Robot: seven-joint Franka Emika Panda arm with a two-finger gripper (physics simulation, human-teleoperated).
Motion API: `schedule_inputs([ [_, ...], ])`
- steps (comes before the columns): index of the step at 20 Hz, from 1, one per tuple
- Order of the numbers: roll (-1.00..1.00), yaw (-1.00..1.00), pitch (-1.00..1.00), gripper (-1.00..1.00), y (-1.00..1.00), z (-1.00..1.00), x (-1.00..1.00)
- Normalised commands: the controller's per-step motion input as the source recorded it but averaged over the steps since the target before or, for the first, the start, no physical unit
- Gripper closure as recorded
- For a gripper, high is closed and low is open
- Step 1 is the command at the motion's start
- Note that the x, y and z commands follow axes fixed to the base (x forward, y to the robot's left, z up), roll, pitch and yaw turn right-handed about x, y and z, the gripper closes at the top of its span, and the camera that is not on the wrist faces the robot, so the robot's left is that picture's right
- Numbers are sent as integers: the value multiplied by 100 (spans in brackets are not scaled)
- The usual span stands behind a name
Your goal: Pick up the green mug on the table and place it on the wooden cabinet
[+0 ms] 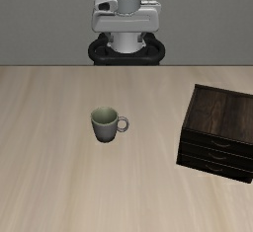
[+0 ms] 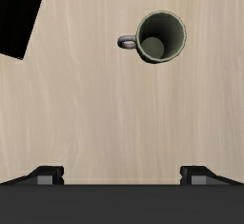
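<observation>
Green mug (image 1: 105, 124) upright, empty, handle (image 1: 124, 124) toward dark wooden cabinet (image 1: 219, 130), well apart

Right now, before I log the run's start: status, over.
Gripper open, empty, above the table. Green mug upright on table, handle toward wooden cabinet. Nothing between them.

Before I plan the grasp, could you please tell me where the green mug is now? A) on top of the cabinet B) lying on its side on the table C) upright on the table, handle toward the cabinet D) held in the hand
C: the green mug stands upright on the table, handle pointing toward the wooden cabinet, apart from the open hand.
</observation>
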Motion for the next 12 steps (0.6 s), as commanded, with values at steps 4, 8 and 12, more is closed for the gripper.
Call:
schedule_inputs([
  [4,0,0,0,-100,0,0,100],
  [8,0,0,0,-100,0,0,100],
  [12,0,0,0,-100,-75,0,25],
])
